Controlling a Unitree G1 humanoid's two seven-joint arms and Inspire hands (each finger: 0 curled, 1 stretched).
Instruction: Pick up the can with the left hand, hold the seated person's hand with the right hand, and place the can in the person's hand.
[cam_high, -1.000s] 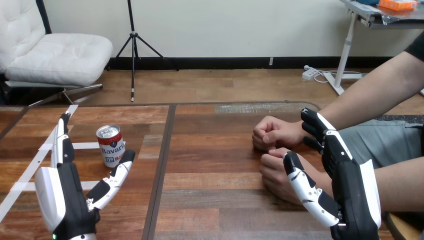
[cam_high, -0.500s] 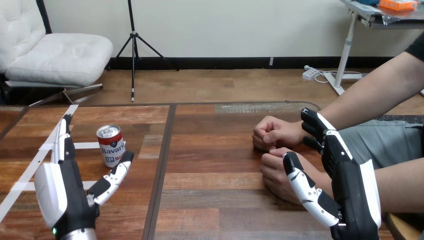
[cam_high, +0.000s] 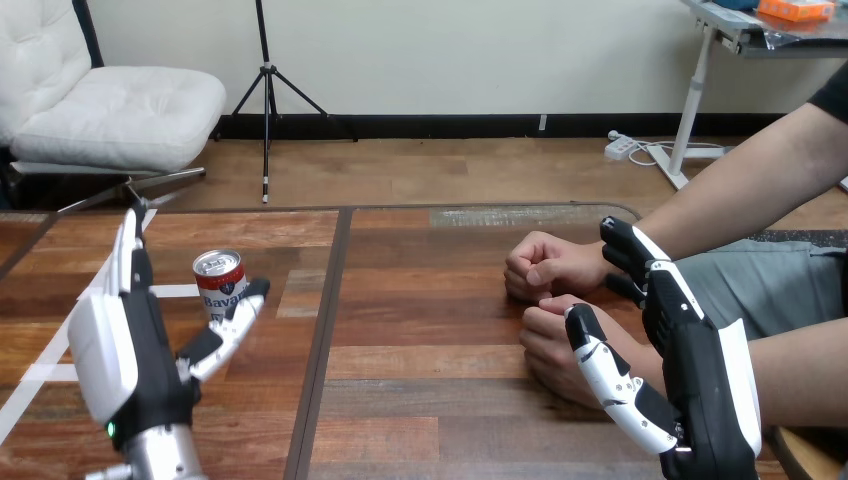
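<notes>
Can (cam_high: 218, 277), red and white with a silver top, stands upright on the left half of the wooden table (cam_high: 430, 400). Its lower part is hidden behind the left hand's thumb (cam_high: 232, 322), so its base cannot be made out. The left hand (cam_high: 130, 370) is spread wide: its fingers (cam_high: 130, 255) point straight up just left of the can, and the thumb reaches across in front of it, with the can in the gap between them. Whether the thumb or the fingers touch the can cannot be told.

The right hand (cam_high: 705, 390) is also wide, its digits straight. Its thumb (cam_high: 612, 378) lies in front of the person's nearer hand (cam_high: 548, 345), covering part of it, and its fingers (cam_high: 632, 255) rise beside the wrist of the person's farther hand (cam_high: 545, 265). The nearer wrist passes behind the robot's palm and is hidden, so contact there cannot be judged. Both of the person's hands are closed into fists on the table, close together and well apart from the can.

A dark seam (cam_high: 325, 330) runs down the tabletop between the can and the fists. White tape (cam_high: 175, 291) lies beside the can, partly covered by the left hand.
</notes>
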